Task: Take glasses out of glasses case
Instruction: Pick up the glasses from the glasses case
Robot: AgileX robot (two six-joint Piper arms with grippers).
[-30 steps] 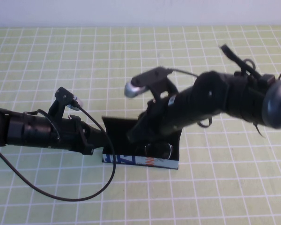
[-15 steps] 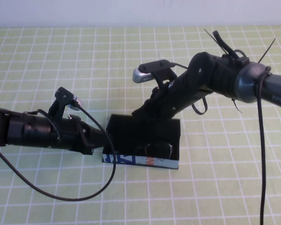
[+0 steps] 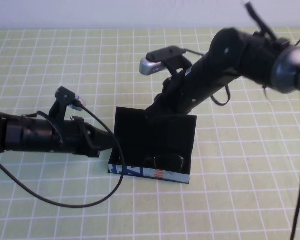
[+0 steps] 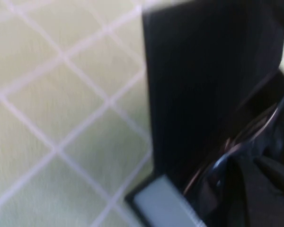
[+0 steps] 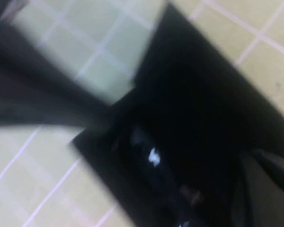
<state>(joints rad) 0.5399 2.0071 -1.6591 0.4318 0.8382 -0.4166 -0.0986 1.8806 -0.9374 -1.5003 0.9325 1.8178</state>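
The glasses case [image 3: 155, 173] lies at mid-table with its light-blue printed side toward me and its black flap lid [image 3: 140, 132] raised and leaning back. The black glasses [image 3: 166, 161] lie folded inside, along the near wall. They also show in the left wrist view [image 4: 236, 146] beside the lid [image 4: 199, 85], and dimly in the right wrist view [image 5: 154, 158]. My left gripper [image 3: 109, 142] is at the case's left end, touching it. My right gripper [image 3: 155, 115] is at the lid's far top edge.
The table is a green mat with a white grid [image 3: 50, 60]. A black cable [image 3: 65, 202] from the left arm loops over the mat in front of the case's left end. A pale wall runs along the far edge.
The right arm has moved back and up, away from the case interior, and the lid has swung from partly open to fully raised. The left arm has shifted slightly.
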